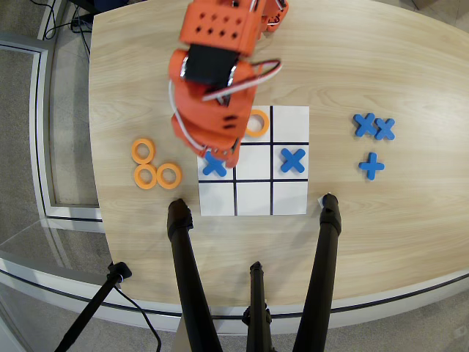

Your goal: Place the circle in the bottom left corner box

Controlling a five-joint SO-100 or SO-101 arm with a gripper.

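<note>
Circle placement looks unfinished from my remote seat, judging by the single overhead view I have.

Going from largest to smallest: the bench (381, 242) is a pale wooden top that fills most of the picture, with three black tripod legs (189, 286) crossing its lower edge.

The orange arm (216, 70) reaches down from the top of the view and covers the upper left part of the board. Its gripper (220, 150) sits low over the board's left column, and I cannot tell whether its fingers are apart or together, because the arm's own body hides them from above.

The board (289, 202) is a white square split by black lines into three rows of three cells. The upper-right corner cell (291, 123), which I take as the target, is bare white.

One circle (258, 125) lies in the top middle cell, partly tucked under the arm, so it is one cell short of that corner. Whether the gripper is touching it, I cannot say.

Three spare orange rings (152, 167) cluster on the bench left of the board, close together.

Two blue crosses are on the board: one in the left cell of the middle row (214, 164), just below the gripper, and one in the right cell of that row (292, 160). Three more blue crosses (372, 139) rest on the bench to the right, well apart from the board.

My judgement: a ring still has to reach the bare corner cell and be let go there.
</note>
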